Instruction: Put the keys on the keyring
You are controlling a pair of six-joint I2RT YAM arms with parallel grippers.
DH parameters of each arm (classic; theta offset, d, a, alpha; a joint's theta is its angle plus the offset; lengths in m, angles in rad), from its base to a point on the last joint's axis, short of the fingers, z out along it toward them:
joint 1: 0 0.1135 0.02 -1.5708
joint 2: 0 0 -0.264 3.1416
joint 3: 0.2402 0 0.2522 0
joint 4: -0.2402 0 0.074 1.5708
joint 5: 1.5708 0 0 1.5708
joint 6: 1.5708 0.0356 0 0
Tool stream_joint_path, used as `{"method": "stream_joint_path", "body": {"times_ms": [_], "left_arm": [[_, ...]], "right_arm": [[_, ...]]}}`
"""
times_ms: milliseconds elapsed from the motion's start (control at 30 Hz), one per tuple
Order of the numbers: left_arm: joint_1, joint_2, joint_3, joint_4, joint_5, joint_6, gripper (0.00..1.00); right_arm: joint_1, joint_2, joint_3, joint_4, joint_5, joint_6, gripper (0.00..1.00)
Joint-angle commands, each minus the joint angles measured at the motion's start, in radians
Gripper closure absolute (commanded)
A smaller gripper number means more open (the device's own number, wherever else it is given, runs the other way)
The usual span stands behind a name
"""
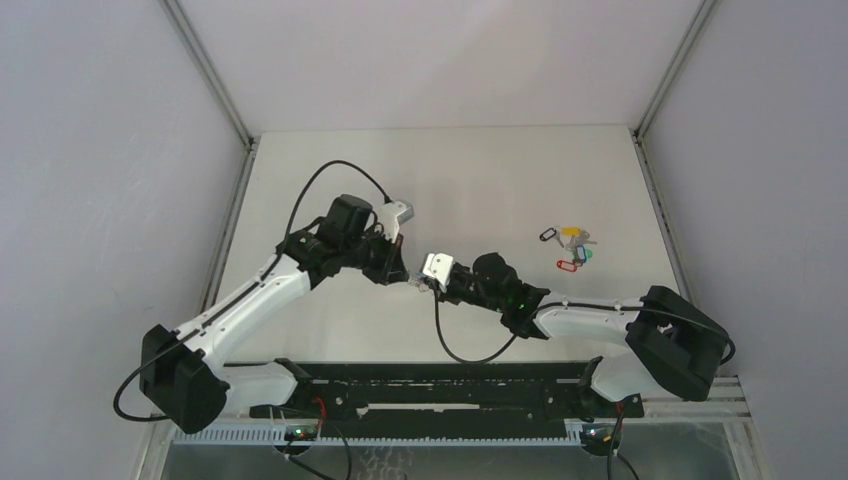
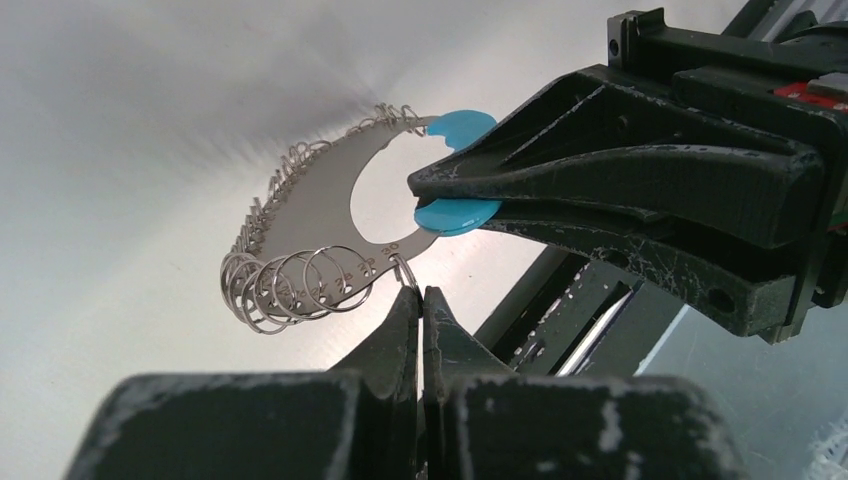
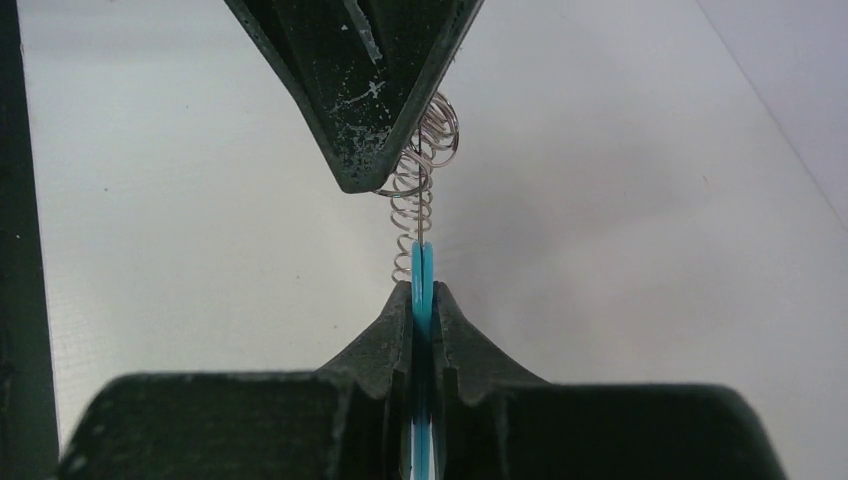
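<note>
The keyring (image 2: 320,215) is a silvery crescent plate hung with several small wire rings, with a light blue tab (image 2: 455,213) at its end. Both grippers hold it in the air over the middle of the table. My left gripper (image 2: 421,292) is shut on one small ring at the plate's lower end. My right gripper (image 3: 422,290) is shut on the blue tab (image 3: 422,262), edge-on in its own view. In the top view the two grippers meet tip to tip, left (image 1: 405,274) and right (image 1: 428,283). The keys (image 1: 568,247), black, yellow, red and teal, lie in a cluster to the right.
The white table (image 1: 480,180) has grey walls at the back and both sides. A black rail (image 1: 430,385) runs along the near edge between the arm bases. The right arm's cable (image 1: 470,355) loops over the table near the front.
</note>
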Motion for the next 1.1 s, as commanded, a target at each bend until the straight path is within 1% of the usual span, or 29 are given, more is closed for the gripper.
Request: {"method": "stream_joint_path", "body": {"times_ms": [0,67,200,300,467,633,767,867,933,1067], "left_arm": [[-0.002,0.040,0.061,-0.027,0.144,-0.012,1.00],[-0.002,0.054,0.069,-0.050,0.144,0.002,1.00],[0.005,0.077,0.085,-0.052,0.156,0.010,1.00],[0.007,0.095,0.085,-0.027,0.184,-0.002,1.00],[0.017,0.108,0.075,-0.004,0.190,-0.022,1.00],[0.037,0.100,0.040,0.066,0.218,-0.109,1.00],[0.055,0.101,0.006,0.151,0.268,-0.221,1.00],[0.062,0.100,-0.018,0.214,0.295,-0.310,1.00],[0.064,0.099,-0.022,0.227,0.296,-0.351,1.00],[0.067,0.081,-0.030,0.246,0.300,-0.387,1.00]], "right_arm": [[0.007,-0.028,0.014,0.046,0.036,-0.065,1.00],[0.006,-0.033,0.013,0.034,0.033,-0.085,0.96],[-0.008,-0.046,0.011,0.010,0.004,-0.104,0.86],[-0.020,-0.075,-0.019,0.036,-0.027,-0.113,0.79],[-0.050,-0.160,-0.090,0.072,-0.119,-0.131,0.67],[-0.063,-0.257,-0.157,0.097,-0.160,-0.167,0.62],[-0.071,-0.310,-0.161,0.057,-0.193,-0.197,0.61],[-0.068,-0.322,-0.162,0.051,-0.221,-0.208,0.61],[-0.068,-0.319,-0.162,0.053,-0.218,-0.217,0.62],[-0.075,-0.315,-0.158,0.055,-0.205,-0.236,0.63]]}}
